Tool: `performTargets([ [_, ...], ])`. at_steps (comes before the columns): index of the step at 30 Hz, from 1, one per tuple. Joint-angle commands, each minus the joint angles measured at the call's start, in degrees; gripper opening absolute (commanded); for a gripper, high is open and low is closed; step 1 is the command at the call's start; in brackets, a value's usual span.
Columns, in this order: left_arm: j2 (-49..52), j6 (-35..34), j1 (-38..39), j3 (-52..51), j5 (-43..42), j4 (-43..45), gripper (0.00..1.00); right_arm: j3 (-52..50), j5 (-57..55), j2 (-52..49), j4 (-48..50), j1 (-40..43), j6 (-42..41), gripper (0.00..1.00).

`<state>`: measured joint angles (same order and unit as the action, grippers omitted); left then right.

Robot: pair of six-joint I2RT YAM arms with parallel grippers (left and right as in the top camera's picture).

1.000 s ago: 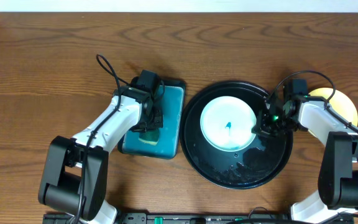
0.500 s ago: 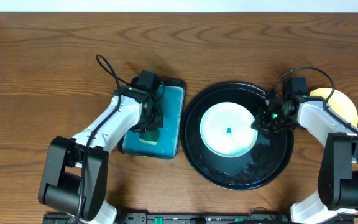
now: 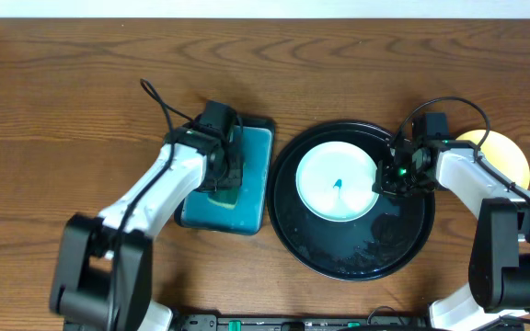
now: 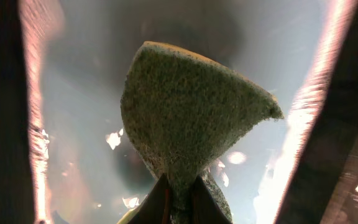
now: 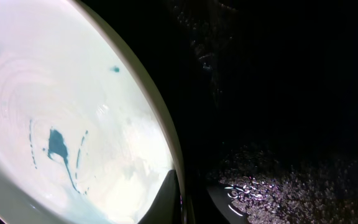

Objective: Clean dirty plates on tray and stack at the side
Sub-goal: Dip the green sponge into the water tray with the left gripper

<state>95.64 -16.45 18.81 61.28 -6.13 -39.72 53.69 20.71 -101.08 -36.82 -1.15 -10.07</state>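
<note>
A brown wood-grain table (image 3: 63, 92) fills the view, with a pale strip beyond its far edge. Bare wood runs broad along the far edge and toward the left edge. Right of centre, toward the near edge, sits the tray (image 3: 339, 262), round, glossy black and raised at the rim, its near part speckled with wet droplets. On its far half lies the plate (image 3: 325, 175), shallow, smooth and mint-white, with a small teal smear at the middle. The right gripper (image 3: 385, 179) pinches its right rim. The yellow plate (image 3: 512, 158) lies by the right edge, just beside the tray and partly hidden under the right arm. Just left of the tray is the teal tray (image 3: 251, 184), a rounded rectangle. Above it the left gripper (image 3: 219, 179) squeezes a sponge (image 4: 191, 118), coarse and grainy green with a yellow edge.
</note>
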Motion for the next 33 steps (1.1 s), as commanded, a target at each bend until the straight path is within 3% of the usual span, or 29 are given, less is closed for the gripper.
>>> performTargets([
  [1,-7.78,4.02,-0.15,1.7,-0.61,1.75,0.07,-0.55,-3.98,-0.81,-0.5,-1.27,-0.15,0.01],
  [8,-12.02,3.1,-0.15,1.51,0.87,4.07,0.07,-0.55,-4.26,-0.81,-0.48,-1.27,-0.15,0.01],
  [25,9.51,1.33,-0.15,0.66,3.17,5.51,0.07,-0.55,-4.26,-0.81,-0.44,-1.27,-0.13,0.01],
  [33,5.03,1.36,-0.24,1.27,3.17,5.35,0.07,-0.55,-4.44,-0.81,-0.44,-1.27,-0.13,0.01],
])
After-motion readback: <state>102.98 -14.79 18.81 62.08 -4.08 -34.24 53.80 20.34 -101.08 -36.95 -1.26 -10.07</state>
